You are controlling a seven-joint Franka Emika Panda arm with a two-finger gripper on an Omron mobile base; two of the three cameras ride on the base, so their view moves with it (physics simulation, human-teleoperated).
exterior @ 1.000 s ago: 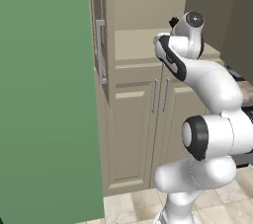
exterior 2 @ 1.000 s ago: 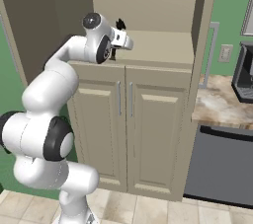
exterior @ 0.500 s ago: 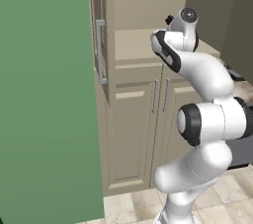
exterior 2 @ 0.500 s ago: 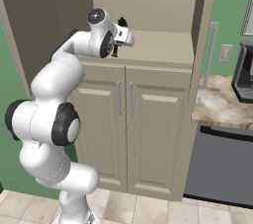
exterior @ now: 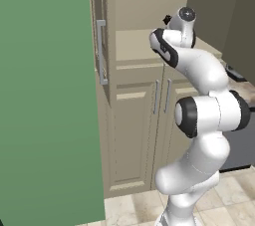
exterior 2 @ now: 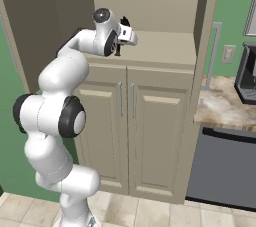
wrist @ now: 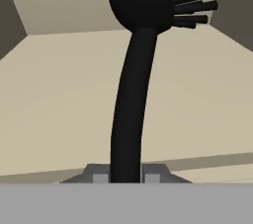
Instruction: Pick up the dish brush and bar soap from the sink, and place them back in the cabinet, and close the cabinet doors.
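Observation:
My gripper (wrist: 126, 173) is shut on the thin black handle of the dish brush (wrist: 129, 109), whose bristly head points up and away from the hand. The hand sits just above the front of the cabinet's open beige shelf (exterior 2: 165, 43), with the dish brush (exterior 2: 123, 21) poking up behind it. From the left, the dish brush (exterior: 167, 19) shows as a black tip beside the wrist over the shelf (exterior: 132, 41). Both cabinet doors stand open: the left one (exterior: 101, 51) edge-on, the right one (exterior 2: 216, 53) with its grey bar handle. The sink and the bar soap are out of view.
Two closed lower doors (exterior 2: 127, 131) sit under the shelf. A green wall (exterior: 45, 95) lies to the left. A marbled counter (exterior 2: 220, 106) with a dark coffee machine (exterior 2: 247, 73) and a grey dishwasher front (exterior 2: 225, 166) is to the right.
The hand has moved slightly further in over the shelf with the brush still held, and the arm's elbow has swung round.

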